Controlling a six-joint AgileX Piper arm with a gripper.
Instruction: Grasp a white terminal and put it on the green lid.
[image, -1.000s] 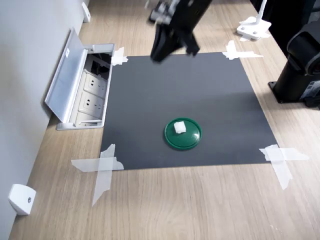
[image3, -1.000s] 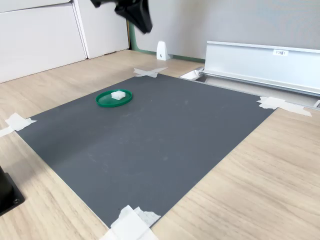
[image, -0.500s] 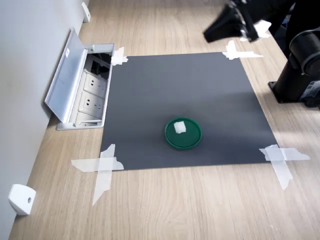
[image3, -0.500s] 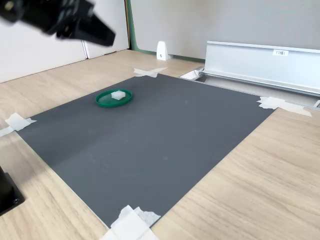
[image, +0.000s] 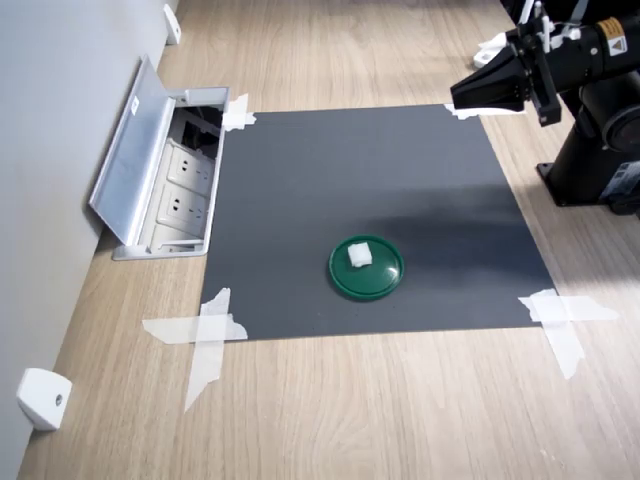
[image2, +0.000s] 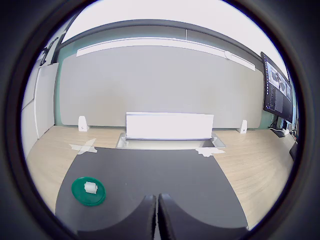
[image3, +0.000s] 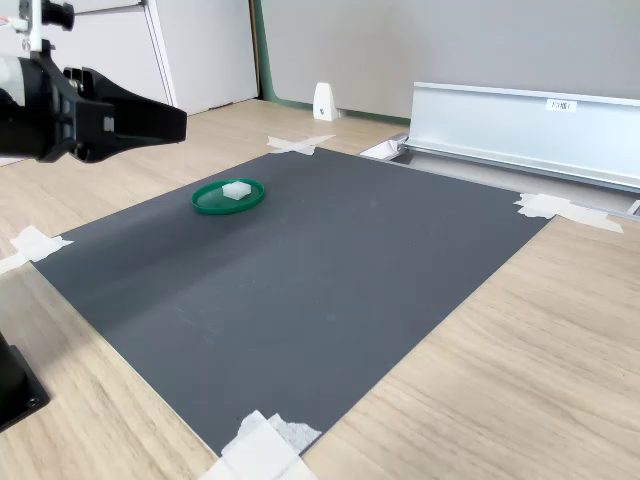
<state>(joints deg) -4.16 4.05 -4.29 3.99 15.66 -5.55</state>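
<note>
White terminal (image: 359, 255) sits on the green lid (image: 367, 268), off-centre toward the first exterior view's upper left of the disc; also seen on the lid in the second exterior view (image3: 236, 189) and wrist view (image2: 90, 188). Lid lies flat on the dark grey mat (image: 370, 180), in the mat's near half in the first exterior view, toward its far left corner in the second exterior view (image3: 228, 196).

Gripper (image: 462, 95) is up in the air at the first exterior view's upper right, over the mat's far right corner, pointing left, well apart from lid and terminal. In the second exterior view it comes in from the left edge (image3: 178, 121), held roughly level. Wrist view shows the two fingers (image2: 142, 220) pressed together w/ only a thin seam between, nothing held; gripper tip at (image2: 157, 197).

Arm base (image: 600, 150) stands on the wood table (image: 400, 400) just right of the mat. White tape crosses at the mat corners, e.g. (image: 205, 335). Open floor-socket box w/ raised metal flap (image: 140, 160) at the mat's left side in the first exterior view. Small white wedge w/ hole (image: 42, 398) near the bottom left corner of that view, by the wall.
</note>
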